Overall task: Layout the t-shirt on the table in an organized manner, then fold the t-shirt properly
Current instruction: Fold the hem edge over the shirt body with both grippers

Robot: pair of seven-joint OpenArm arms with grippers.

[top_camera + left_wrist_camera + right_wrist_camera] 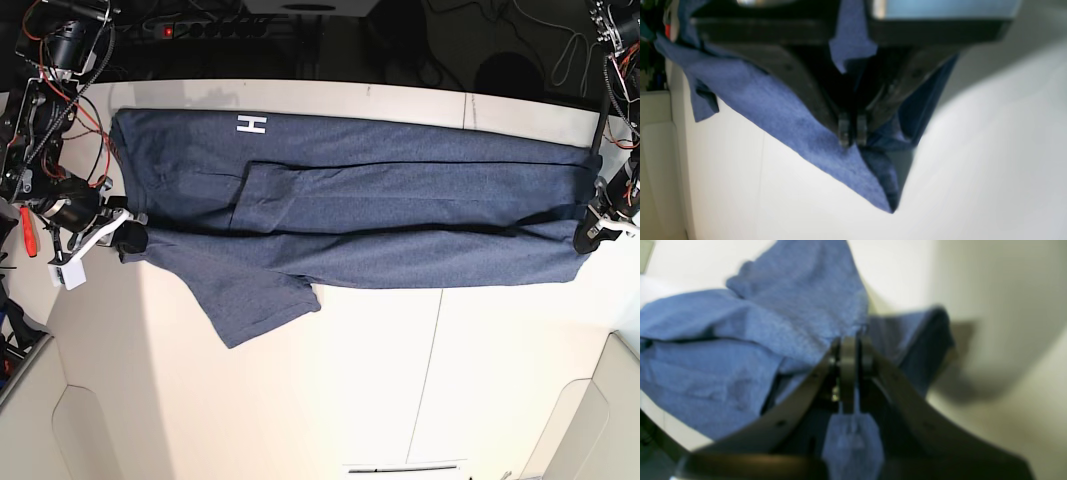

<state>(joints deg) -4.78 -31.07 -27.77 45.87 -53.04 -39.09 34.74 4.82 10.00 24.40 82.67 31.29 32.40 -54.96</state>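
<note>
While both arms hold the t-shirt (400,210) stretched between them across the table (330,400), the main risk is slip at either pinch. The left gripper (852,133) has its jaws pressed together on a fold of blue cloth; a corner of fabric hangs just below its tips and a tab of it pokes up behind the jaws. The right gripper (848,350) is likewise clamped on a bunched edge, with fabric piled ahead of its tips and a small tab trailing back between the fingers.

Risks from here, as judgement:
- Both grips look like thin bites near the fabric edge. More tension between the arms could pull cloth out of one pinch, and that end drops crumpled.
- The shirt is already doubled lengthwise, with one loose flap (250,300) hanging out to the side of the right gripper. Lowering as-is likely traps that flap crooked under the fold.
- Layers look uneven near the left gripper; it may hold only some of them, so the fold could skew on release.
- The wrist views are blurred, so exact layer count in either pinch cannot be told.
</note>
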